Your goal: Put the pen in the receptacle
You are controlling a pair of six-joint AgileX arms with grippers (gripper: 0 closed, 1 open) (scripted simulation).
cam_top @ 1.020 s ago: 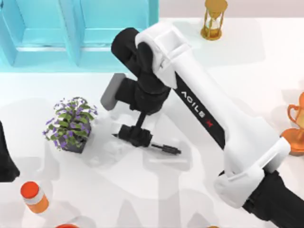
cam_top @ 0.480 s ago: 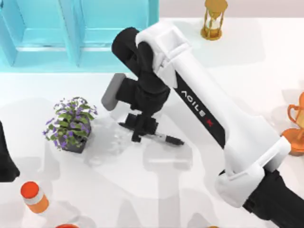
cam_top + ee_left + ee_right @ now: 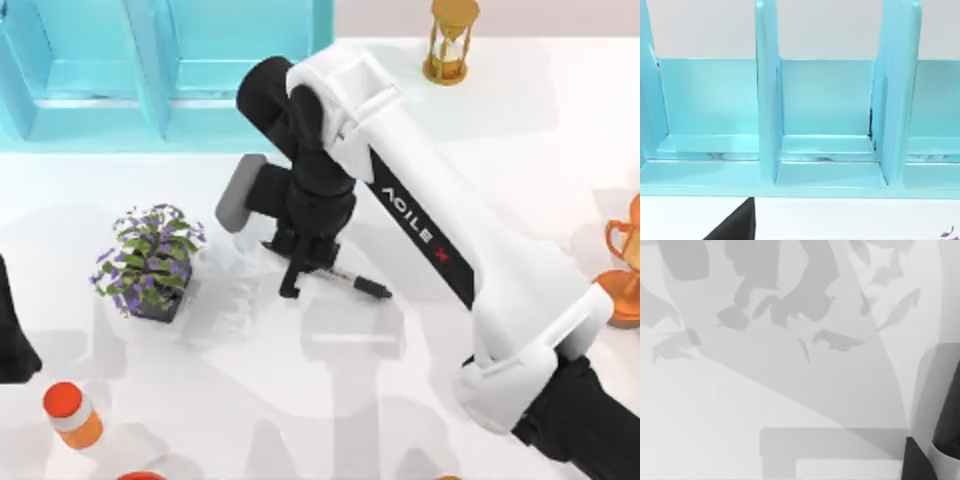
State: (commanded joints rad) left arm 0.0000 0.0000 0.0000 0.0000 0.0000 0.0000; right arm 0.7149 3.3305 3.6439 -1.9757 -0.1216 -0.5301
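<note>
The pen [image 3: 352, 282] is held in my right gripper, lifted above the middle of the tabletop [image 3: 400, 400], its visible end pointing right and its other end running in under my right end effector [image 3: 297, 272], which stands over it; the fingers are closed on the barrel. I judge the pen light, stiff and smooth, a thin round thing that will roll or slip if pinched off-centre, so the hold belongs across the barrel near its middle, square to its length, with modest force. I count one pen. To its left stands one potted plant [image 3: 150, 262] with purple flowers, well apart from the pen. Far left sits one turquoise receptacle [image 3: 180, 70], and the left wrist view looks straight into its upright dividers and open compartments [image 3: 825, 100]; I take that as where the pen should go. At the far edge stands one hourglass [image 3: 452, 40], at the right edge one orange trophy [image 3: 625, 270], and at the near left one orange-capped bottle [image 3: 70, 412]. My left arm [image 3: 12, 330] is parked at the left edge.
</note>
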